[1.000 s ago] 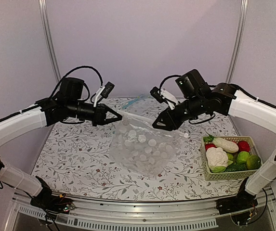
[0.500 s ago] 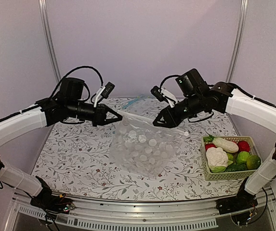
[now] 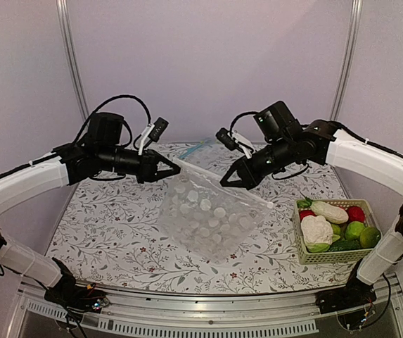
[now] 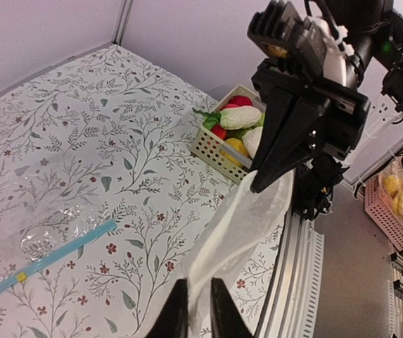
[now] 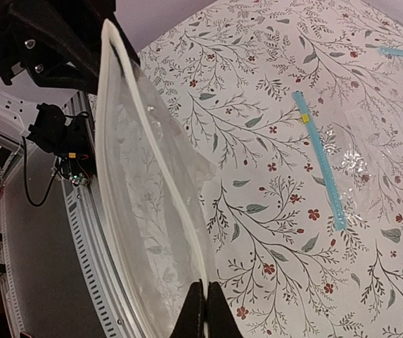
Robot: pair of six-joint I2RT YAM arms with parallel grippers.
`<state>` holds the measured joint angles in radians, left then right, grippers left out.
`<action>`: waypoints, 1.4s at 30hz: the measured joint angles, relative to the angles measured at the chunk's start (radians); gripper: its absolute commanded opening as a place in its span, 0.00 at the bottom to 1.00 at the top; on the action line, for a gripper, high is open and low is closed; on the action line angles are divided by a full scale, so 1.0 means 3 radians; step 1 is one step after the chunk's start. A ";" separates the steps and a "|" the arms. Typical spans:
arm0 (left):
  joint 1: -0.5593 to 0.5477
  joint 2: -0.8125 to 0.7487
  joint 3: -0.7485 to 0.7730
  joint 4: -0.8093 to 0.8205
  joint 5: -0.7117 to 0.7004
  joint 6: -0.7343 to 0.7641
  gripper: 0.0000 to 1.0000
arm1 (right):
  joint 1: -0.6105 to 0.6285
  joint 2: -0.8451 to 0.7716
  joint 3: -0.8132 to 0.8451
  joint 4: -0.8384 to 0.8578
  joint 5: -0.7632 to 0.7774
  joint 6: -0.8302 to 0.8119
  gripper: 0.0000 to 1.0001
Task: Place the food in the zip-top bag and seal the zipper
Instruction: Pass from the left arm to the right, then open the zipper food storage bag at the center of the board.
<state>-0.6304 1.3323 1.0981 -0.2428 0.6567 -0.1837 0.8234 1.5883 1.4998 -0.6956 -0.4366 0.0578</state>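
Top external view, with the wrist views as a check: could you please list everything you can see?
zip-top bag: one, clear with white dots, hanging over mid-table
zipper: one, pale strip, along the bag's held mouth
second clear bag: at least one, blue strip, flat at far edge
basket: one, cream, near right
cauliflower: one, white, in basket
radish: one, white with green leaves, in basket
red fruits: two, red, in basket
green fruits: two, bright green, in basket
table: one, white floral print
left gripper: one, black, slightly open at the bag's mouth
right gripper: one, black, shut on the bag's mouth
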 measured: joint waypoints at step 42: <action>-0.0732 0.0905 -0.0085 0.1887 -0.1414 -0.2544 0.63 | 0.0317 -0.0065 0.0001 0.0474 0.1714 0.0938 0.00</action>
<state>-0.8501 1.6039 1.0725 0.3233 0.2325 -0.9470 0.9184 1.5688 1.5002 -0.5533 0.0776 0.3393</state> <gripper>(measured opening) 0.607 0.007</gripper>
